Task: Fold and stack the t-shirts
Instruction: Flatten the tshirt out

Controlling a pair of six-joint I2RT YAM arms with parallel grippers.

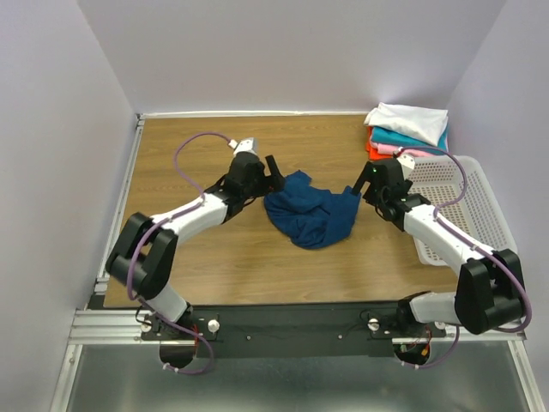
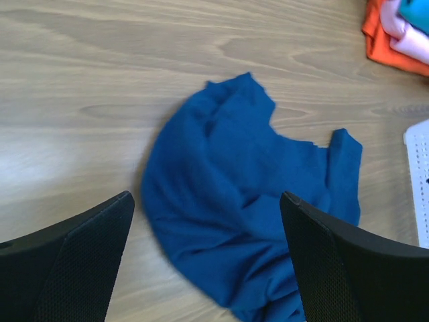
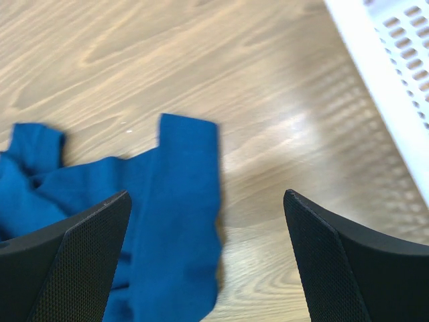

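Crumpled navy t-shirt [image 1: 309,210] lies lengthwise between left gripper [image 1: 275,176] and right gripper [image 1: 360,187], both spread wide and empty; probably a sleeve points toward the right one.

Navy t-shirt [image 2: 228,201]: lower folds lay partly hidden behind the left gripper [image 2: 206,198] and ran off the bottom edge, and its sleeve edge was blurred in the right wrist view; folded stack [image 2: 395,33] and white basket [image 2: 419,181]: both were cropped at the right edge.
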